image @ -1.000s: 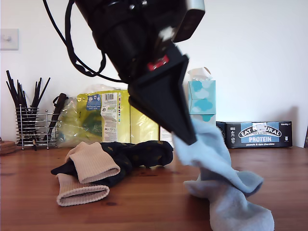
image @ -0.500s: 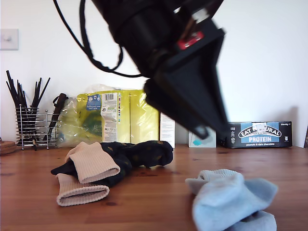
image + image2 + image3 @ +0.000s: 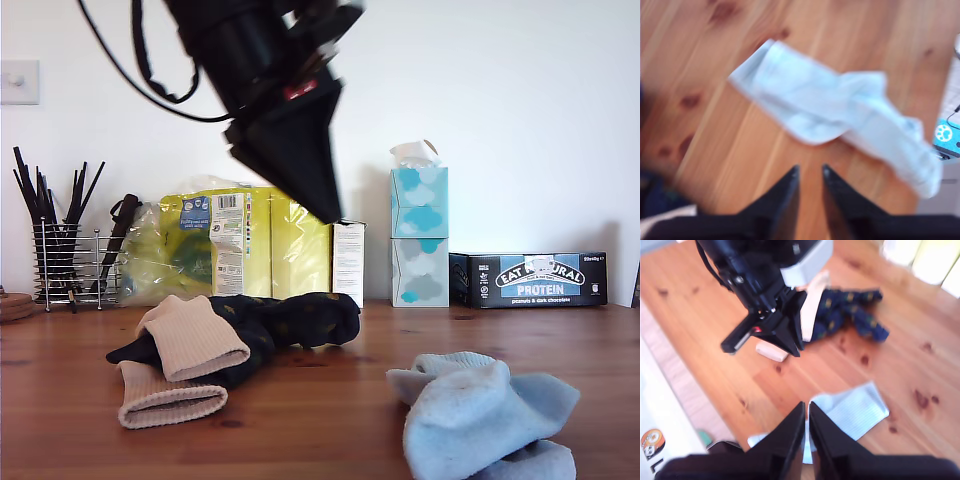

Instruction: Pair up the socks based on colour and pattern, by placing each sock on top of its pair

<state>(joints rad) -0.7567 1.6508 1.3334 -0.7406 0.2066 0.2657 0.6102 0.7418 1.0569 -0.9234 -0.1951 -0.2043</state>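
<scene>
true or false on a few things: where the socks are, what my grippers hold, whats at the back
1. The light blue socks lie heaped on the wooden table. True.
2. My first gripper is clamping a blue sock. False: it holds nothing.
3. The dark spotted socks have beige cuffs. True.
4. The tissue box is lying flat on the table. False: it stands upright.
5. My second gripper holds a beige-cuffed sock. False: nothing is in it.

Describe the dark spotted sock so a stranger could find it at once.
Start at the wooden table in the exterior view and go to the heap of socks toward that view's left, in front of the yellow packet. The dark spotted sock lies there, with a beige ribbed cuff. It alone is navy-black with small yellowish spots.
</scene>
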